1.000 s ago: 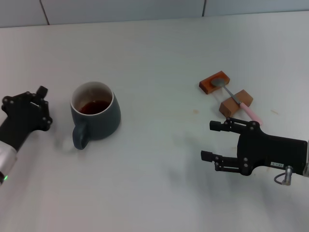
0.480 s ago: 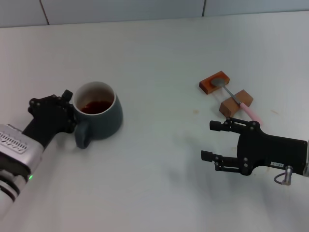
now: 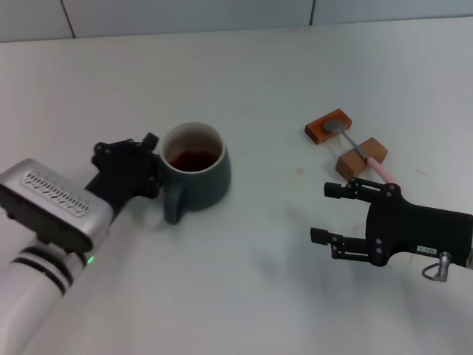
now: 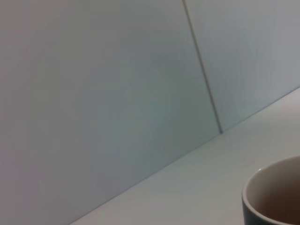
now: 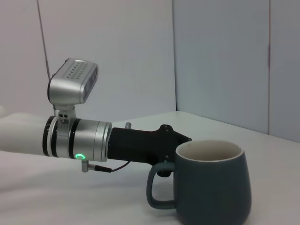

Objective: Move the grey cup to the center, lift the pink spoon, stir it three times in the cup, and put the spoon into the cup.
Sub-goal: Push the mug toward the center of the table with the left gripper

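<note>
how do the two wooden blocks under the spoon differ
The far wooden block is flatter and redder, and the pink spoon rests its metal bowl on it. The near wooden block stands taller, looks paler tan, and carries the spoon's handle. The far one lies farther from the right gripper than the near one. Both sit on the table, propping the spoon up.

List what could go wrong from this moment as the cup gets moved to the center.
1. The grey cup holds dark liquid fairly low down; a jerky push by the left gripper at its rim and handle could slosh it over or tip the cup.
2. The pink spoon lies propped across two wooden blocks; the open right gripper waiting nearby could nudge a block and roll the spoon off.
</note>
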`<state>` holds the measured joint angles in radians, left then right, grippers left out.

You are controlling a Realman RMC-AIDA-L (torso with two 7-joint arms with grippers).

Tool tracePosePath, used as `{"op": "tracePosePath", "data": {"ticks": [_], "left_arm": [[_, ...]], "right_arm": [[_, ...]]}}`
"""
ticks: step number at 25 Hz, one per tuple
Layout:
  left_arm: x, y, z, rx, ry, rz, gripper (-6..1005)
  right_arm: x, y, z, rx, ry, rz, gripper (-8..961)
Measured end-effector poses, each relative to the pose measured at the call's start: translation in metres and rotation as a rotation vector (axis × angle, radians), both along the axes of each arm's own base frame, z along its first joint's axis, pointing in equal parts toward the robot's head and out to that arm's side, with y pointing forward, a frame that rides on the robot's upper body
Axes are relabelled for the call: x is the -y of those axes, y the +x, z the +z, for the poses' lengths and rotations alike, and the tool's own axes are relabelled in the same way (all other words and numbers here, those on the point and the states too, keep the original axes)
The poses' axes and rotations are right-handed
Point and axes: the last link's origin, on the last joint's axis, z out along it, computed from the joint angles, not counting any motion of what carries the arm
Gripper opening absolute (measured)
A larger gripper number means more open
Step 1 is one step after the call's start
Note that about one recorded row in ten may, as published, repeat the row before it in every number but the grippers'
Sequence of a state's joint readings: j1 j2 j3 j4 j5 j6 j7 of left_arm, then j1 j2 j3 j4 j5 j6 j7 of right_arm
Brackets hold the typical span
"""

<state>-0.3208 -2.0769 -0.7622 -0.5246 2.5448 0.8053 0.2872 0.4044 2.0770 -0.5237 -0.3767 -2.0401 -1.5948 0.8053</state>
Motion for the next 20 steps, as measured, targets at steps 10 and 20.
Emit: {"op": "tracePosePath", "data": {"ticks": [10, 20], "left_arm": [[-0.006, 0.033, -0.021, 0.021, -0.1, -0.02, 18], [-0.009, 0.047, -0.031, 0.031, -0.157, -0.024, 21]], "right_arm": [[0.004, 0.005, 0.002, 0.005, 0.006, -0.014, 760], [0.006, 0.007, 0.003, 0.007, 0.009, -0.017, 759]]}}
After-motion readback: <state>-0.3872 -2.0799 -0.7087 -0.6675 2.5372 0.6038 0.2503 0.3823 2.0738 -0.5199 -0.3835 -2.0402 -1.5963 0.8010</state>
